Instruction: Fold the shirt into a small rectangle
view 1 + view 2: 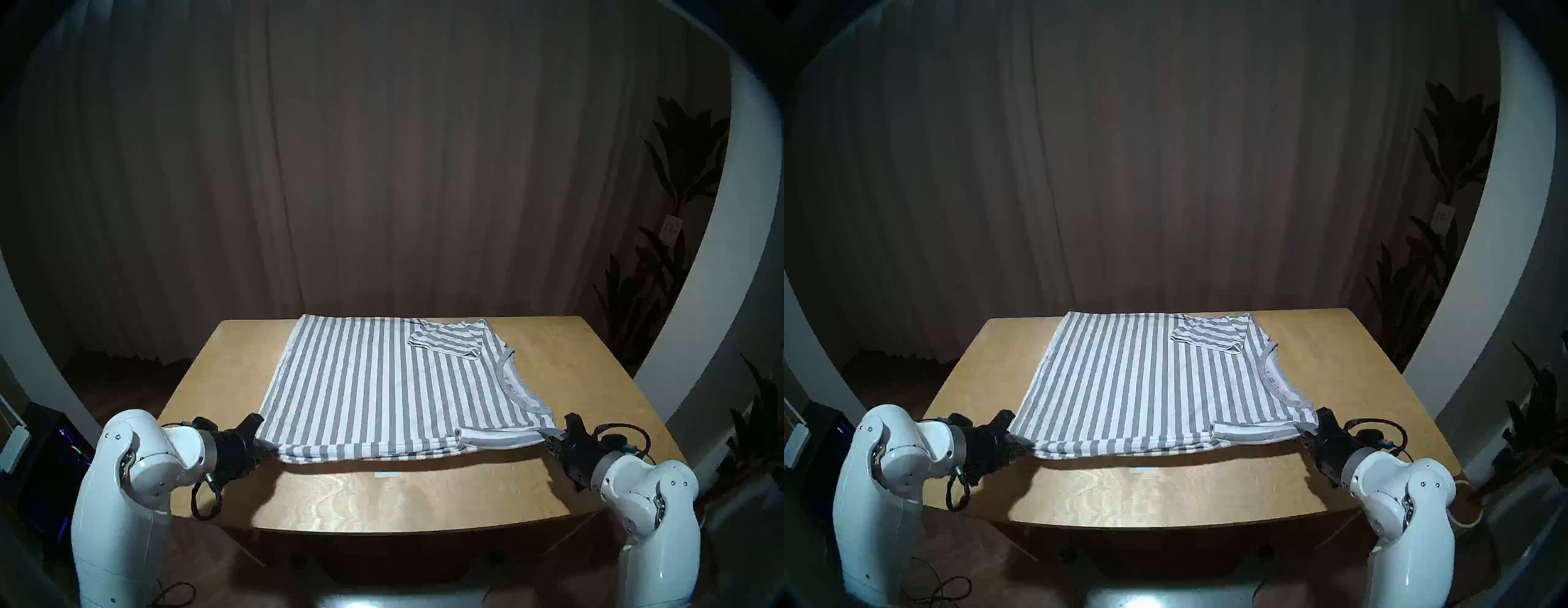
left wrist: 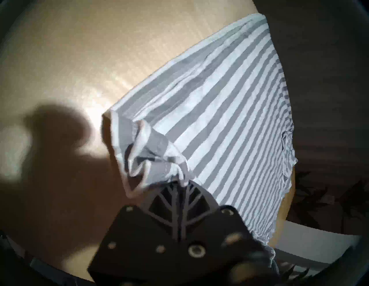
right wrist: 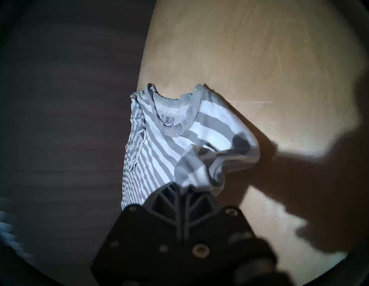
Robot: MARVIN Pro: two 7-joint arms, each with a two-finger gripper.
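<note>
The grey and white striped shirt [image 1: 382, 382] [image 1: 1149, 378] lies spread on the wooden table [image 1: 424, 496], neckband to the right, its far sleeve folded over the body. My left gripper [image 1: 266, 446] [image 2: 180, 182] is shut on the near left corner, where the cloth bunches at the fingertips. My right gripper [image 1: 553, 437] [image 3: 184, 186] is shut on the near right corner, at the near sleeve just below the grey neckband [image 3: 175, 105]. The near edge of the shirt is held slightly above the table between both grippers and throws a shadow beneath.
A bare strip of table [image 1: 1166, 496] lies between the shirt and the near edge, with a small white mark [image 1: 385, 474] on it. Dark curtains hang behind. Potted plants [image 1: 679, 254] stand at the right, past the table's edge.
</note>
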